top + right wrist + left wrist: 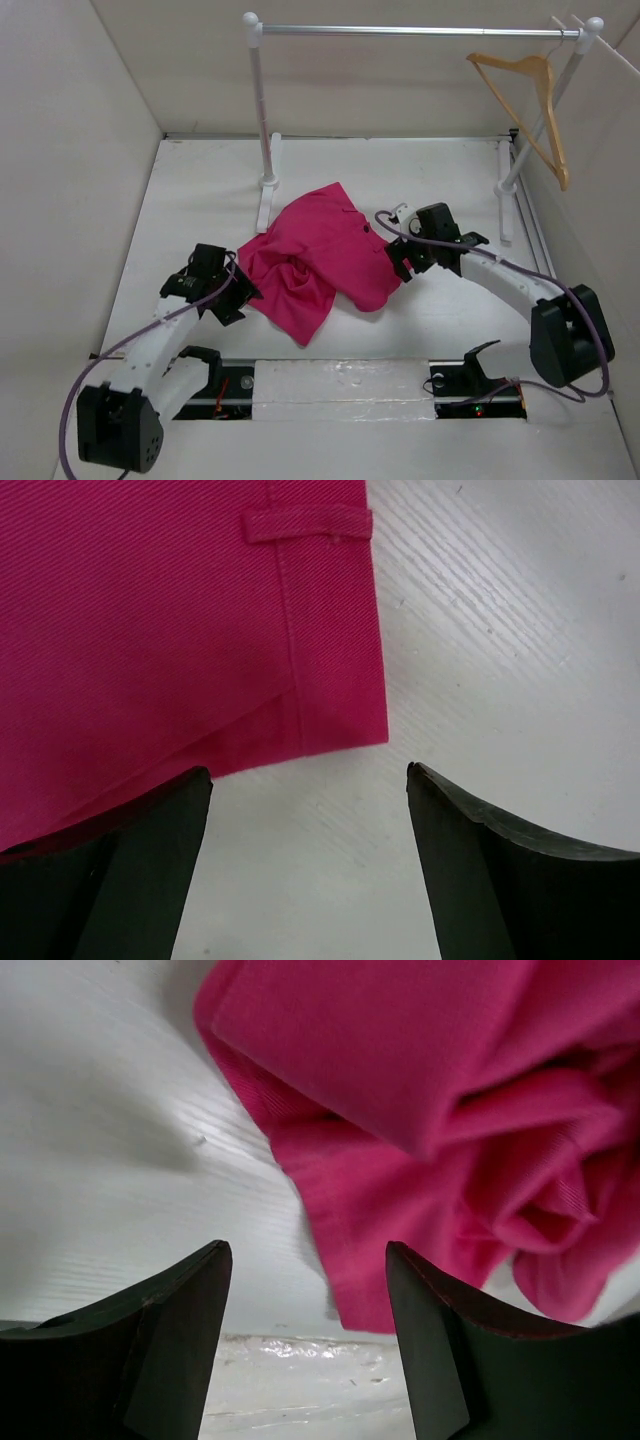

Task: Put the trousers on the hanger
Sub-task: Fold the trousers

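The magenta-pink trousers (315,255) lie crumpled on the white table between my two arms. The tan wooden hanger (535,110) hangs by its hook from the right end of the silver rail. My left gripper (238,290) is open and empty at the trousers' left edge; its wrist view shows bunched pink folds (470,1110) just ahead of the jaws (308,1260). My right gripper (398,262) is open and empty at the trousers' right edge; its wrist view shows the waistband corner with a belt loop (308,523) ahead of the jaws (308,778).
The silver rail (415,31) on white posts (258,110) stands across the back of the table. White walls close in left, back and right. A taped seam and black brackets (470,375) run along the near edge between the arm bases.
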You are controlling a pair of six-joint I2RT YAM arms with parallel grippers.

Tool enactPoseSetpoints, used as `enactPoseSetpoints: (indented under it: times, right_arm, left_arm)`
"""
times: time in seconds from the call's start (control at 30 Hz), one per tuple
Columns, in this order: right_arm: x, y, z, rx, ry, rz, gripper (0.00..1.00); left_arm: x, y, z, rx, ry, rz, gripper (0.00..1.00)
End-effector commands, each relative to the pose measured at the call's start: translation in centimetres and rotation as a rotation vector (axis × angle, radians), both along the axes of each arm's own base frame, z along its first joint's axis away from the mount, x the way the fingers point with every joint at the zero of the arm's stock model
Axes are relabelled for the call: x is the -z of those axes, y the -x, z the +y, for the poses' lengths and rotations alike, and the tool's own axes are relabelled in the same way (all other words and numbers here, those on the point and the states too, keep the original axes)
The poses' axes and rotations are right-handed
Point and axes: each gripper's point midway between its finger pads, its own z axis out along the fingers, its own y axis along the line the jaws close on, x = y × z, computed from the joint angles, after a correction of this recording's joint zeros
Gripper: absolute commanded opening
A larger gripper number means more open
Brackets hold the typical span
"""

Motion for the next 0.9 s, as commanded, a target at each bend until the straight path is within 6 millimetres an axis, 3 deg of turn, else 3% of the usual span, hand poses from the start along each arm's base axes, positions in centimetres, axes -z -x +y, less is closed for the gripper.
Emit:
enactPoseSetpoints:
  times: [0.0, 0.03, 0.2, 0.27, 0.33, 0.37, 0.43, 0.47, 0.5, 0.53, 0.57, 0.63, 0.7, 0.73, 0.8, 0.83, 0.87]
  right_arm:
    - [-0.7, -3.7, 1.5, 0.07, -0.115, -0.099, 0.85]
    - [0.6, -3.8, 1.7, 0.074, -0.116, -0.071, 0.84]
    - [2.5, -4.8, 3.2, 0.078, -0.177, -0.052, 0.8]
    - [3.1, -5.0, 3.4, 0.094, -0.19, -0.042, 0.74]
    - [3.6, -5.1, 3.2, 0.104, -0.192, -0.029, 0.59]
    - [3.6, -5.2, 3.2, 0.105, -0.192, -0.034, 0.51]
    - [3.4, -5.1, 3.0, 0.114, -0.196, -0.048, 0.27]
    - [3.1, -5.2, 2.7, 0.127, -0.19, -0.063, 0.16]
    - [2.2, -5.1, 2.6, 0.13, -0.195, -0.083, 0.02]
    - [1.4, -5.4, 2.1, 0.144, -0.197, -0.102, 0.0]
    - [0.9, -5.1, 1.7, 0.154, -0.181, -0.11, 0.0]
    - [-3.0, -5.4, 1.1, 0.159, -0.185, -0.202, 0.0]
    - [-5.0, -4.1, -0.5, 0.189, -0.138, -0.217, 0.0]
    - [-8.8, -3.8, -1.0, 0.199, -0.168, -0.306, 0.0]
    - [-10.9, -2.0, -2.9, 0.242, -0.137, -0.332, 0.0]
    - [-13.4, -1.2, -4.4, 0.287, -0.14, -0.399, 0.0]
    - [-14.5, 0.9, -7.6, 0.381, -0.08, -0.389, 0.0]
  left_arm:
    - [1.5, -2.3, -0.4, -0.02, 0.007, -0.014, 0.59]
    - [1.8, -2.5, -0.4, -0.022, 0.001, -0.003, 0.59]
    - [4.1, -3.0, -0.9, 0.007, 0.004, 0.059, 0.62]
    - [5.6, -2.6, -1.2, 0.021, -0.015, 0.104, 0.62]
    - [6.8, -2.8, -1.0, 0.019, -0.029, 0.115, 0.58]
    - [7.5, -2.7, -0.9, 0.017, -0.039, 0.136, 0.41]
    - [7.1, -3.7, -1.2, 0.021, -0.039, 0.098, 0.22]
    - [6.4, -4.5, -1.3, 0.021, -0.037, 0.063, 0.0]
    - [5.0, -5.6, -1.4, 0.014, -0.037, 0.031, 0.0]
    - [4.0, -6.2, -1.3, 0.009, -0.043, 0.007, 0.0]
    - [2.1, -7.3, -1.3, 0.014, -0.044, -0.056, 0.0]
    - [-2.7, -9.4, -0.8, -0.005, -0.074, -0.162, 0.0]
    - [-8.7, -11.0, 0.1, -0.02, -0.105, -0.297, 0.0]
    - [-10.2, -11.5, 1.3, -0.054, -0.154, -0.329, 0.0]
    - [-14.3, -12.0, 2.6, -0.058, -0.182, -0.408, 0.0]
    - [-15.2, -12.2, 4.2, -0.095, -0.216, -0.42, 0.0]
    - [-16.5, -12.1, 5.5, -0.114, -0.262, -0.425, 0.0]
